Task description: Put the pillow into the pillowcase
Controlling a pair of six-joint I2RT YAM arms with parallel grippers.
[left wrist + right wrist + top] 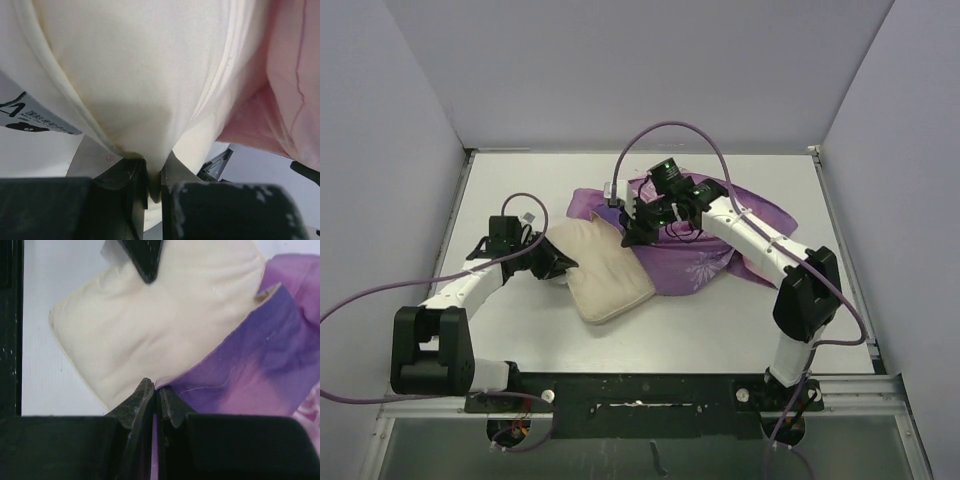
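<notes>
Cream pillow (605, 272) lies with its right end just inside the mouth of the purple pillowcase (705, 262). The left gripper (154, 182) is clamped on the pillow's left edge, and the right gripper (156, 399) pinches the pillowcase hem lying on the pillow. Best to push the pillow in while drawing the hem over it.

Far corner of pillow (605, 275) under pillowcase (698, 262)

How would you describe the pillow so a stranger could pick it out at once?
On the pale table seen from above, two fabric items lie near the middle. The pillow is the left one, its right edge overlapped by the purple pillowcase. It alone is plump and plain cream; its neighbour is thin and crumpled.
</notes>
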